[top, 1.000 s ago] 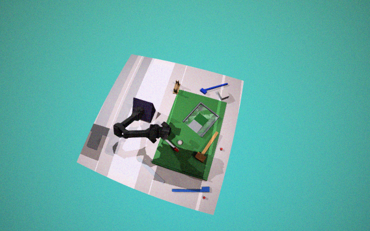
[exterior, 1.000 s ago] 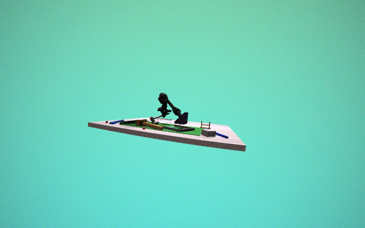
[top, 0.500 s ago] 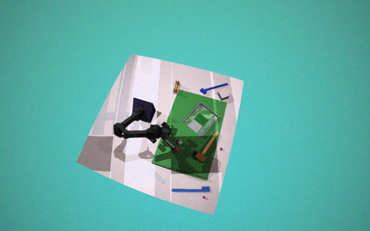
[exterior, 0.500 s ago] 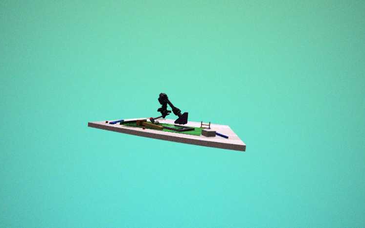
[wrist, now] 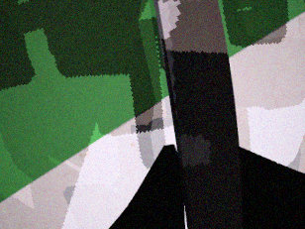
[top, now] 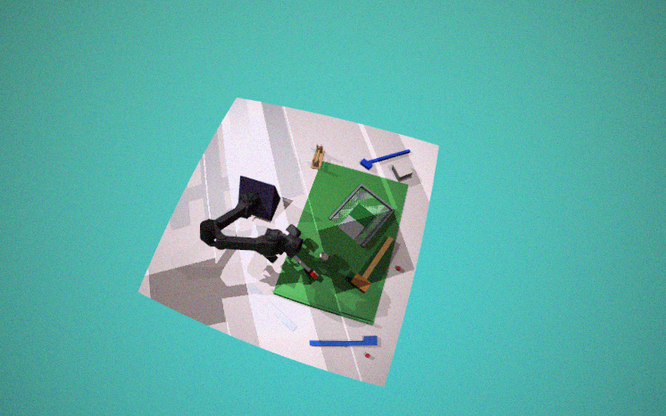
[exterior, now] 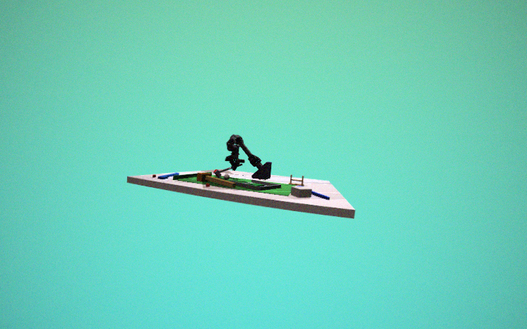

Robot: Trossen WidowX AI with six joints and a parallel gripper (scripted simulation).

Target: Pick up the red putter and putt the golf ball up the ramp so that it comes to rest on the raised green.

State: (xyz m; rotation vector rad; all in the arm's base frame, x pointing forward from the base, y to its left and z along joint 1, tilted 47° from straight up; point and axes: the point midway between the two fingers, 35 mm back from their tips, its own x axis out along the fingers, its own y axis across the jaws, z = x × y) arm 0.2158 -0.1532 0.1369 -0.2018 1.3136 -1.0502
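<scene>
Perhaps tabletop mini-golf: green mat, ramp

Green mat, red-headed putter, grey golf ball, tan wooden mallet, blue clubs at twelve and six.
</scene>
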